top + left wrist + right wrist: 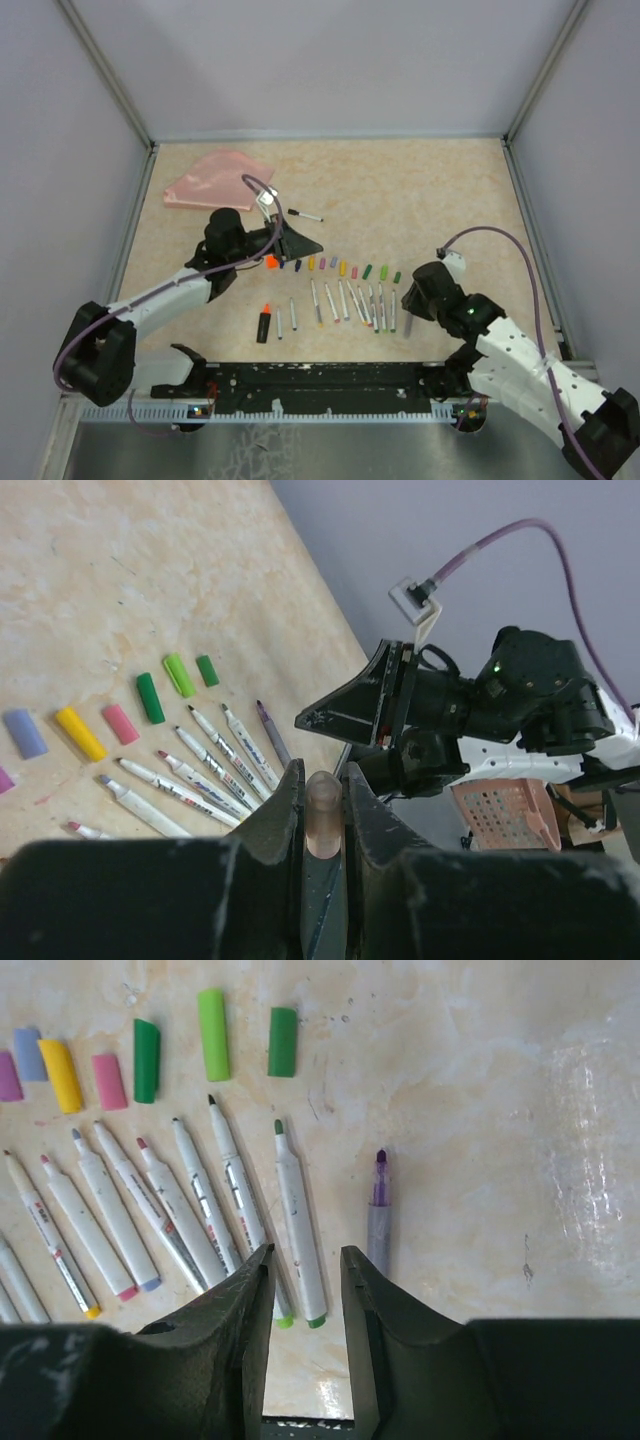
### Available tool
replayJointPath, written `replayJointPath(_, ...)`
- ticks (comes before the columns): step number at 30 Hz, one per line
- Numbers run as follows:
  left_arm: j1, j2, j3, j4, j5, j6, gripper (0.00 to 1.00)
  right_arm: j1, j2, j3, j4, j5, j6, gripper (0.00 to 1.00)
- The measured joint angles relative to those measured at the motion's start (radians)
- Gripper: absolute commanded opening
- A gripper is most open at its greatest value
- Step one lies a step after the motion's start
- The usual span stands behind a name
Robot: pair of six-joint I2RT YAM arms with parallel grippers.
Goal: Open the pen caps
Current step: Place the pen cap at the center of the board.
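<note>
The left gripper (322, 780) pinches a pale cap (322, 815) beyond the row of pens (240, 1200). The right gripper (305, 1260) hangs narrowly parted and empty over that row's right end. Loose pen caps (213, 1035) lie just past the row. They look light, stiff and slick, probably best pinched mid-length.

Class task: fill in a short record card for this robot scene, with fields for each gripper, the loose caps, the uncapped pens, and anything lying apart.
left gripper: shut on a small pale pinkish translucent plastic cap
right gripper: open, nothing between its jaws; a purple-tipped grey pen lies on the tabletop just beside it
loose caps: row of coloured plastic pen caps, beyond the pen tips
uncapped pens: row of thin white pens, tips bare
lying apart: pink flat pouch in the far left corner; black highlighter with an orange end
</note>
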Motion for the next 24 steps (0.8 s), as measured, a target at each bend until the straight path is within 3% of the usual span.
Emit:
replayJointPath(4, -0.099, 0.078, 0.044, 0.000, -0.038, 0.019, 0.00, 0.000, -0.024, 0.026, 0.003, 0.016, -0.015, 0.42)
replayJointPath(9, -0.195, 0.170, 0.103, 0.000, -0.083, 0.057, 0.00, 0.000, -0.067, 0.056, 0.010, 0.070, -0.018, 0.64)
replayJointPath(17, -0.303, 0.319, 0.215, -0.010, -0.131, 0.119, 0.00, -0.027, -0.107, 0.075, -0.028, 0.196, 0.028, 0.65)
replayJointPath(24, -0.345, 0.397, 0.267, -0.017, -0.145, 0.140, 0.00, -0.156, 0.010, 0.095, -0.153, 0.200, 0.136, 0.65)
